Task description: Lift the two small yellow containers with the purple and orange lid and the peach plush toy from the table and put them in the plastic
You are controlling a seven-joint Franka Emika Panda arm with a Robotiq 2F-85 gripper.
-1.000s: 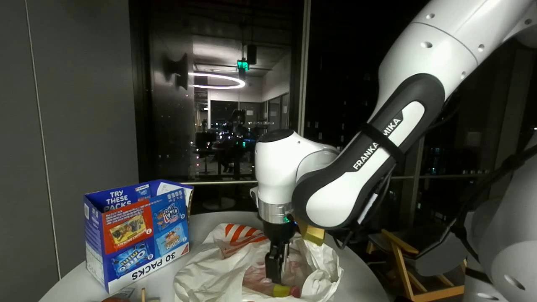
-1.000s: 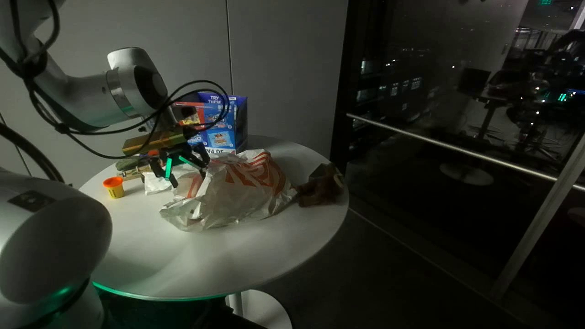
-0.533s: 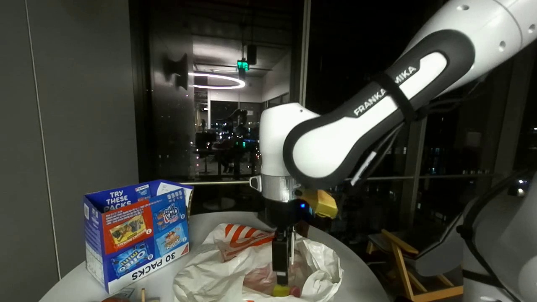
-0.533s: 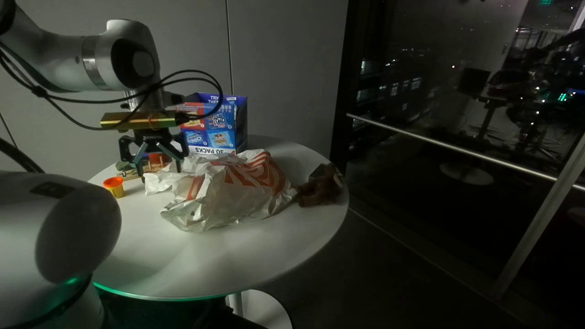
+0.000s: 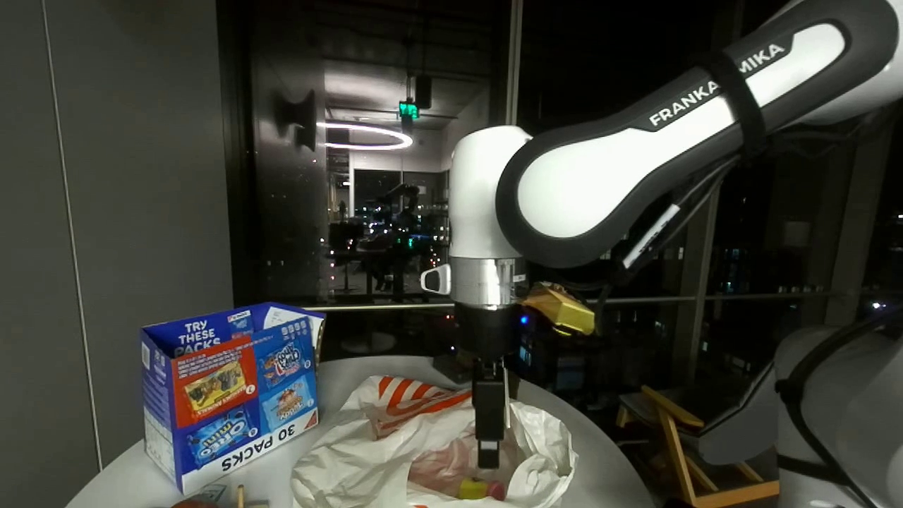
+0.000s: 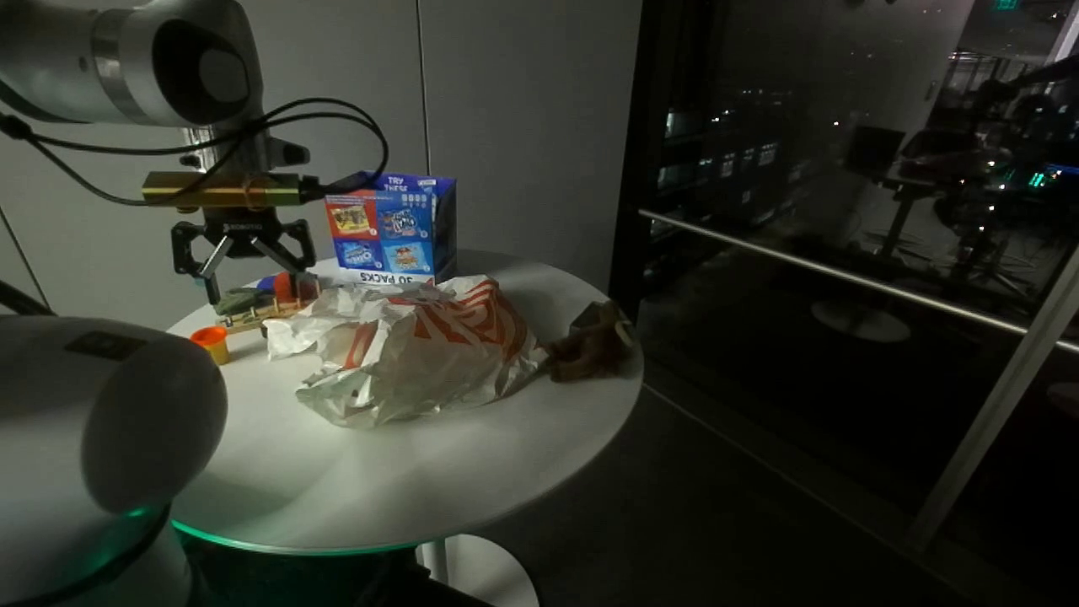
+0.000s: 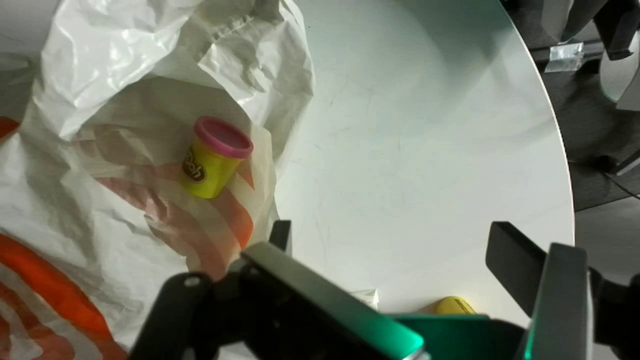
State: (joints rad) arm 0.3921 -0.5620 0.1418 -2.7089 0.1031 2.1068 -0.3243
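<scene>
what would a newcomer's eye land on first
Probably the crumpled white plastic bag with orange print on the round white table, with a small pink-lidded yellow tub inside the bag. Then the blue cardboard snack box nearby, and the black two-fingered gripper, open above the table.

That arm is smooth and white with thick black edges. White letters say FRANKA beside a black strap. I see a silver ring, a gold block, loopy black cables and a black gripper.
</scene>
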